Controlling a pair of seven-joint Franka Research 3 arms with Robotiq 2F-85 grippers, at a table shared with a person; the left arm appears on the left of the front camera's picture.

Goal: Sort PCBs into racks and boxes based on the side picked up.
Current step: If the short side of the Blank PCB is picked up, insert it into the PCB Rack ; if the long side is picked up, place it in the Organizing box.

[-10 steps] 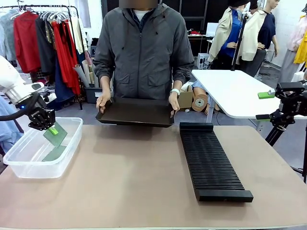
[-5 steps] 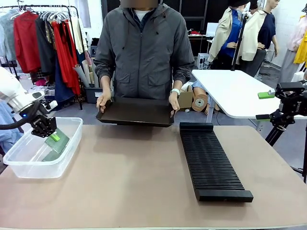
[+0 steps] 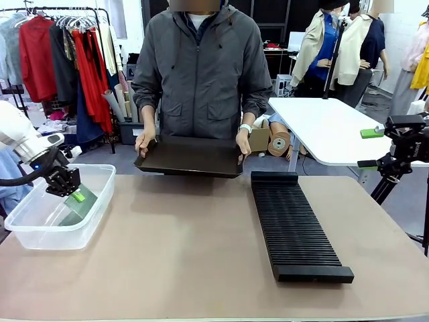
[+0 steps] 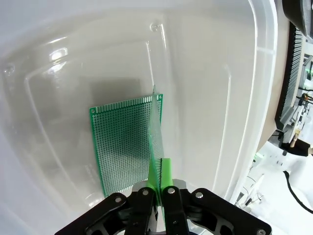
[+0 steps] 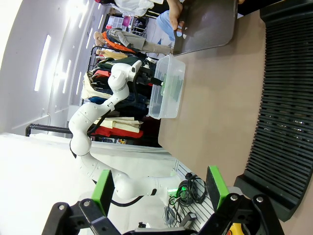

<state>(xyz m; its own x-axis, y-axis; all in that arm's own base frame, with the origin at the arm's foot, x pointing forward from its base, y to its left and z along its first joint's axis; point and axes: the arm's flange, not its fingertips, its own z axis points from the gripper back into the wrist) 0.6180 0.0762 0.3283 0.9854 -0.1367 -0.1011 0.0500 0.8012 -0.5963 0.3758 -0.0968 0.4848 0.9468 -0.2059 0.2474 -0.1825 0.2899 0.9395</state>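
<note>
My left gripper (image 3: 69, 190) reaches into the clear box (image 3: 40, 235) at the table's left and is shut on a green PCB (image 3: 82, 202), which tilts down into the box. In the left wrist view this held PCB (image 4: 155, 142) is edge-on between the shut fingers (image 4: 168, 196), just above a second PCB (image 4: 122, 142) that lies flat on the box floor. The long black rack (image 3: 295, 225) lies on the right half of the table. My right gripper (image 3: 369, 147) hovers off the table's right edge, open with nothing in it, its green pads (image 5: 103, 191) wide apart.
A person stands at the far side and holds a shallow black tray (image 3: 191, 157) in both hands over the table's far edge. A white table (image 3: 328, 127) stands behind on the right. Bare tabletop stretches between box and rack.
My left gripper has sunk lower into the box with the PCB, which now hangs close above the flat one. The right arm and the person's tray have stayed put.
</note>
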